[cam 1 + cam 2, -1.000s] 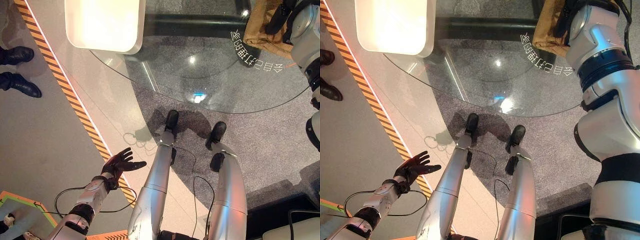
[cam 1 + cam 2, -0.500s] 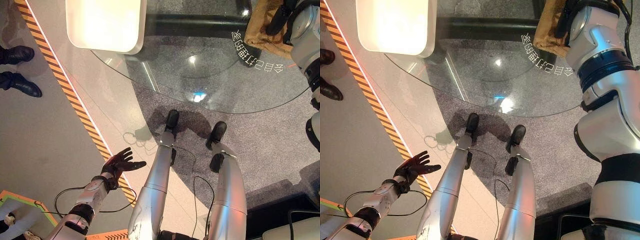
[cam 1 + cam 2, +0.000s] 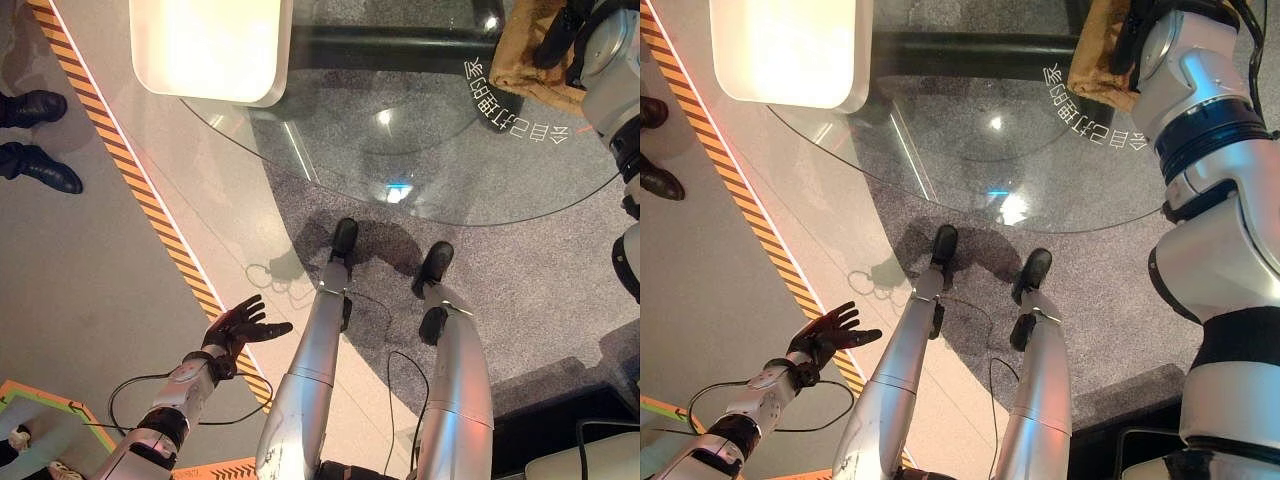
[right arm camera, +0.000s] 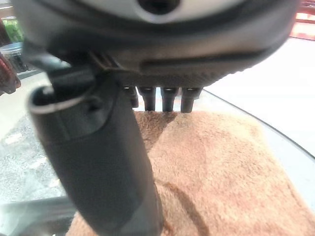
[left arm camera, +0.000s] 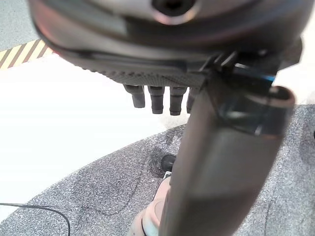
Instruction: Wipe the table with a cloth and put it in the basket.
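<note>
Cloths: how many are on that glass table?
1. A brown cloth lies at the far right of the glass table, under the right robot hand. Part of it is hidden by the arm, so another could be out of sight.

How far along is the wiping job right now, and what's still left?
Wiping stage. The right hand rests with straight fingers on the brown cloth, which lies on the glass table near its far right edge. The left hand hangs open over the floor, away from the table. Nothing shows how much glass has been wiped. Left: finishing the wipe and putting the cloth in the basket.
</note>
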You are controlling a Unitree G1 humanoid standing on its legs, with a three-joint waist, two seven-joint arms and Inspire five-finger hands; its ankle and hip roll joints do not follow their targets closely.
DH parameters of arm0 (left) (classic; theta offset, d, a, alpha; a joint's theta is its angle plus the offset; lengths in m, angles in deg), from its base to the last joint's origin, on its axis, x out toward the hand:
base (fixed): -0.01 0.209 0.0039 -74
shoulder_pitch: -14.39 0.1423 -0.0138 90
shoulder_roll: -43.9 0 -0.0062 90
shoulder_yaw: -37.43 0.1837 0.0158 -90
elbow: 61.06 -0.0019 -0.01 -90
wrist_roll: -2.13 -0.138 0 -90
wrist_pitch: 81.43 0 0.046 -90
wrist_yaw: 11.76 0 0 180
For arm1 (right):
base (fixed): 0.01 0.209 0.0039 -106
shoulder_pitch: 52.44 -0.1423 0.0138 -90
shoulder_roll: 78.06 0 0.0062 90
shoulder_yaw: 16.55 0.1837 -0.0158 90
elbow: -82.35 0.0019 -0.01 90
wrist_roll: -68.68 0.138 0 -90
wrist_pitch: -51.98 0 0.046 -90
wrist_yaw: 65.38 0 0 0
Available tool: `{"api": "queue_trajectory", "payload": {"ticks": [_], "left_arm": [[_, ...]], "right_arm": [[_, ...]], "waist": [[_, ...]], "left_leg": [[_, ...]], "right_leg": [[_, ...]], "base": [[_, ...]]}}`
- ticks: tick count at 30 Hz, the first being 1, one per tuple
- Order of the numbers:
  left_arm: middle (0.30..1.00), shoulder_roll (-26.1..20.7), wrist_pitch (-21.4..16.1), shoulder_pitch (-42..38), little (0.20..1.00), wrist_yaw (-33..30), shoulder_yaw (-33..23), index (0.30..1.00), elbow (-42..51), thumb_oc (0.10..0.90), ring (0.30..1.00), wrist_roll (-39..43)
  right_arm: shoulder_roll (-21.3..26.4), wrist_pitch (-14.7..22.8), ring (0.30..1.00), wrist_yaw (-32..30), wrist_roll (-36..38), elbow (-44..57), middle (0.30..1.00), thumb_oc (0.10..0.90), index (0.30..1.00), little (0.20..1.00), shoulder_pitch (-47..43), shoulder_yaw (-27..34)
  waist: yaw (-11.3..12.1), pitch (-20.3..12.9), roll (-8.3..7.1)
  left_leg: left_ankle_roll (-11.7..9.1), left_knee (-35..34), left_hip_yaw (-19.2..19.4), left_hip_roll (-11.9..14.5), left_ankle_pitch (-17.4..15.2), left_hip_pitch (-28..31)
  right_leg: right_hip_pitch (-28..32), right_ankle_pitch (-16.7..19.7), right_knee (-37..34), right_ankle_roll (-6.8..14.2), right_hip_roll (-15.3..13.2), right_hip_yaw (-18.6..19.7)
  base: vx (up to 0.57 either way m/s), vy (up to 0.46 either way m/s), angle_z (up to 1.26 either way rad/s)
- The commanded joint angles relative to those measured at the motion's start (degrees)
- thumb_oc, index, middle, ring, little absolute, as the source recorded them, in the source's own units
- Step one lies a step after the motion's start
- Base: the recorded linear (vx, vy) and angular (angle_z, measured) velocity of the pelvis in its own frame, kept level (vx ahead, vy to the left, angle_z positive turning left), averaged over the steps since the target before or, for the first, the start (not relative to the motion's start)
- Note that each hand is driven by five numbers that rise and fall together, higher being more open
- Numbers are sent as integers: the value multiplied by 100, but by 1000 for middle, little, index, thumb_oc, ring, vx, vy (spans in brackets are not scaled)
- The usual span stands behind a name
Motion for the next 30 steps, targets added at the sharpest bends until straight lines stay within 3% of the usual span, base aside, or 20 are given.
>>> {"api": "queue_trajectory", "payload": {"ticks": [1,30], "left_arm": [[900,-295,-25,580,900,62,-98,900,-65,800,900,54],[900,-342,23,521,900,99,-91,900,-53,800,900,67]], "right_arm": [[495,-51,300,-281,-160,25,300,100,300,200,-85,-410],[462,12,300,-291,-191,82,300,100,300,200,-144,-455]], "waist": [[-67,-65,207],[-59,-65,200]], "left_leg": [[308,-45,92,-80,-292,204],[312,-105,92,-91,-276,249]], "right_leg": [[390,-163,-310,239,111,-15],[445,-132,-403,256,100,-38]], "base": [[0,0,0],[0,0,0]]}}
